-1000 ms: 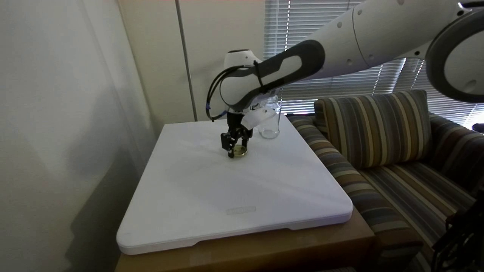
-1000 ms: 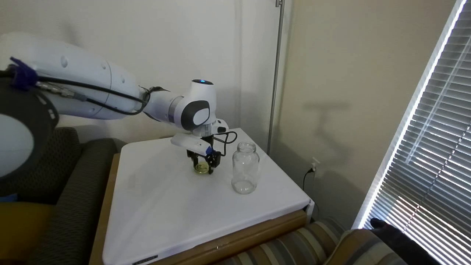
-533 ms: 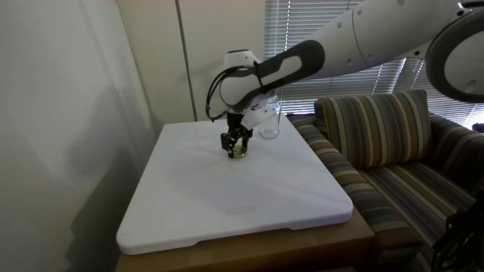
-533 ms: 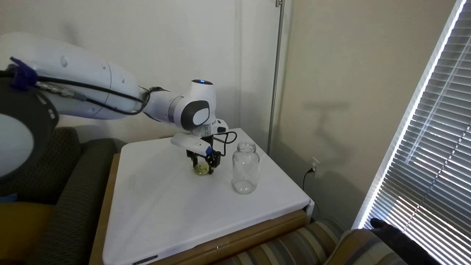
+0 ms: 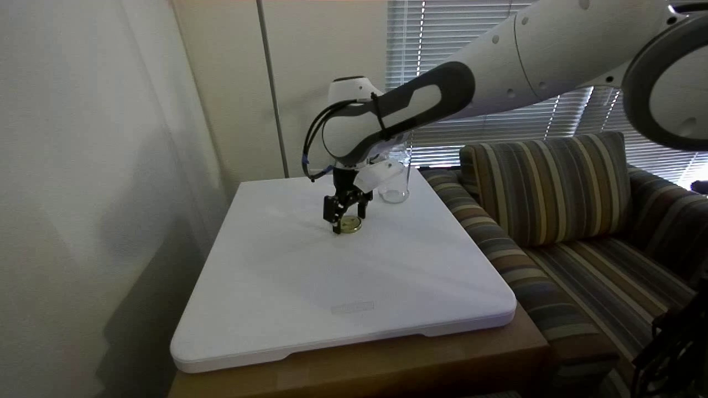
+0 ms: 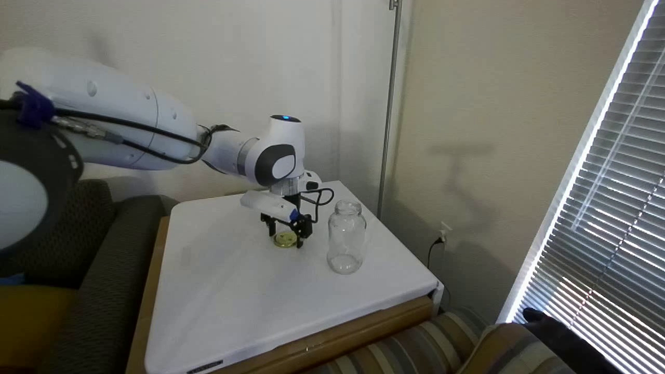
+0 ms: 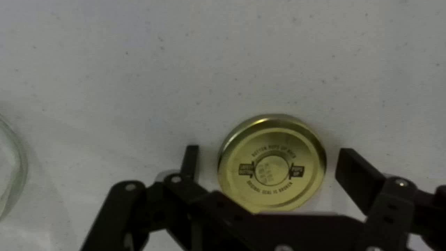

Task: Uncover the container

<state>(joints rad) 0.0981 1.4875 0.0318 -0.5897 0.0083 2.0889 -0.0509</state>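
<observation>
A flat white tabletop [image 6: 223, 306] sits beside a striped cloth chair [image 5: 608, 276], in a room with white slatted window blinds [image 6: 618, 208]. On it, a tall, see-through glass jar [image 6: 346, 236] stands upright with its top open, near the robot's black gripper [image 7: 268, 153]. The gripper's two fingers are spread just wider than the round, gold metal lid [image 7: 271, 170] lying between them, gripping nothing.

Lid [image 7: 271, 167], right of centre in the wrist view: glossy metal; gripper [image 7: 269, 157] looks matt. Jar [image 6: 346, 239], near centre in an exterior view: smooth clear glass; table [image 6: 234, 306] looks like smooth low-sheen plastic. Sofa [image 5: 608, 271], right side in an exterior view: matt cloth.
</observation>
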